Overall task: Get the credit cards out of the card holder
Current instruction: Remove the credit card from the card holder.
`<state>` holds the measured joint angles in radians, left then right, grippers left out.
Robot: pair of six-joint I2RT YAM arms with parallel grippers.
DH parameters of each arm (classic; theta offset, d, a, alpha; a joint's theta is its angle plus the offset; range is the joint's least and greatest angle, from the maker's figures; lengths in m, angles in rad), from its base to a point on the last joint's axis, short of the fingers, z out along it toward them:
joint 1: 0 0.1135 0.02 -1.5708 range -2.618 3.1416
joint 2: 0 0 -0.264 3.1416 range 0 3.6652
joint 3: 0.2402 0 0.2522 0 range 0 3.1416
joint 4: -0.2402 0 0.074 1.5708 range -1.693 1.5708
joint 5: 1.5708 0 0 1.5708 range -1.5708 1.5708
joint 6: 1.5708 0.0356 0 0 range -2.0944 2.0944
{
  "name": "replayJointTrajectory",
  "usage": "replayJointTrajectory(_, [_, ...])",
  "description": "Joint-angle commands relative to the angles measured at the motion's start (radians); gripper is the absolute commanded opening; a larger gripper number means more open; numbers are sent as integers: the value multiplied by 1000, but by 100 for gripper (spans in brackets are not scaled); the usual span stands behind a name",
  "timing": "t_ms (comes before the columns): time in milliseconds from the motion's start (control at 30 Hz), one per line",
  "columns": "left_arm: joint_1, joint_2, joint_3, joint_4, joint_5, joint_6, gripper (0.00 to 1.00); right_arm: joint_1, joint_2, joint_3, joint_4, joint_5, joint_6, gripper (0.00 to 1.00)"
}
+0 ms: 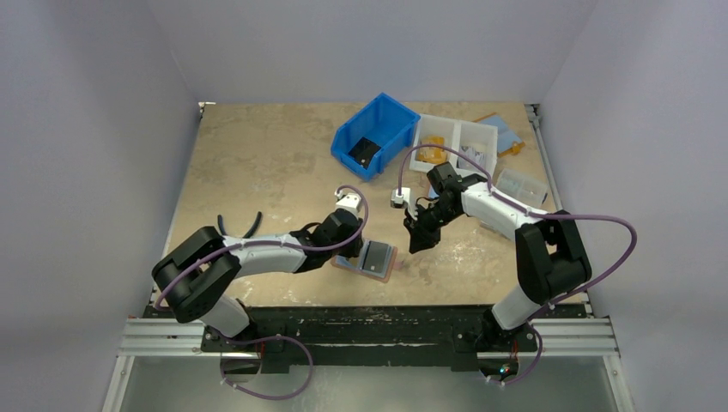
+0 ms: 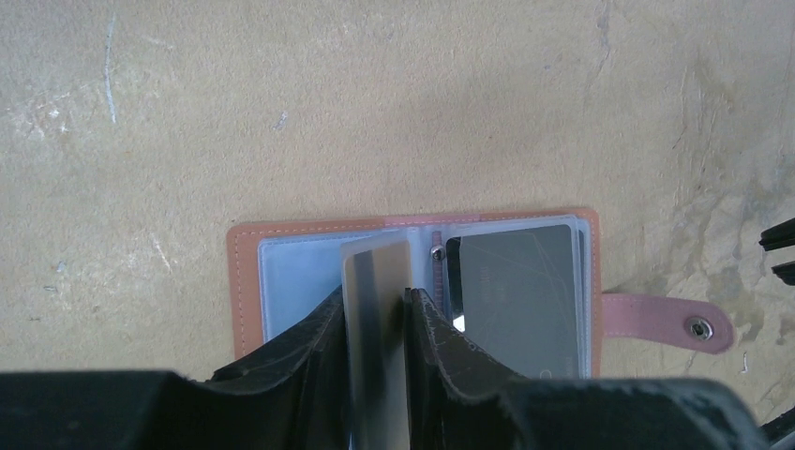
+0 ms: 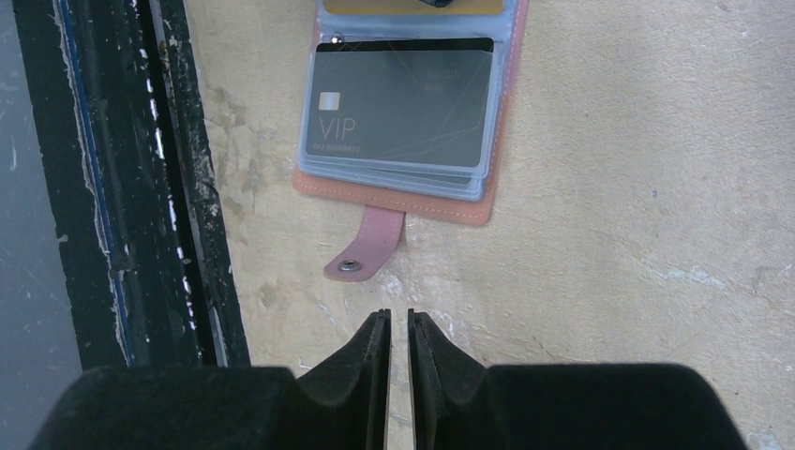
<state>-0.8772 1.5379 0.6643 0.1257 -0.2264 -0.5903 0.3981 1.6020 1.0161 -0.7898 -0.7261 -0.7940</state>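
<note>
One card (image 2: 377, 277) pinched by your left gripper (image 2: 373, 298) at the holder (image 2: 246, 281); right gripper (image 3: 397, 319) nearly closed, empty. Next, likely: lift it clear.

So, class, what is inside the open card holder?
A dark VIP card in clear sleeves; a pale card stands in the left pincer. Anything in the sleeves beneath is covered.

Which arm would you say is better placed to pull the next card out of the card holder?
Left. The left hand sits over the open card holder, fingers flanking a pale card raised from the sleeves. The right hand hangs near the snap tab, nearly closed and empty.
</note>
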Motion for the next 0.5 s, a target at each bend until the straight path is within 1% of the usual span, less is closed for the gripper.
replayJointTrajectory(0, [5,-54,2,-18,-13,18,26,-4,0,35,-6,-27,-18,20])
replayJointTrajectory(333, [19,-119,-51,21,72,-34,26,-4,3,36,-17,-27,-25,20])
replayJointTrajectory(467, [29,-124,-80,44,100,-52,24,-5,7,39,-27,-27,-32,20])
